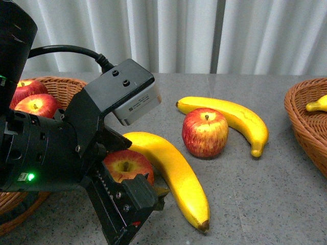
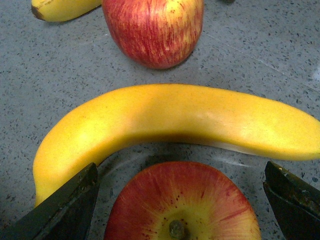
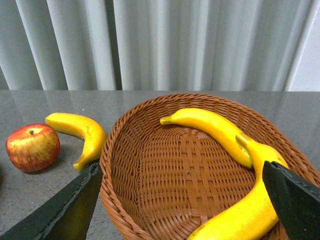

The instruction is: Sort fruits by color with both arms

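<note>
My left gripper (image 2: 180,205) is spread wide, with 1 finger on each side of the near apple (image 1: 127,164) in the lower left of the front view. I cannot tell if the fingers touch it. The near banana (image 1: 173,173) curves just beside this apple. At the centre stands the far apple (image 1: 205,131), with the far banana (image 1: 240,117) just behind it. The left basket (image 1: 64,84), at the left edge, holds 2 apples (image 1: 38,104). My right gripper (image 3: 180,205) is also spread, over the right basket (image 3: 120,150), where 2 bananas (image 3: 210,127) lie.
</note>
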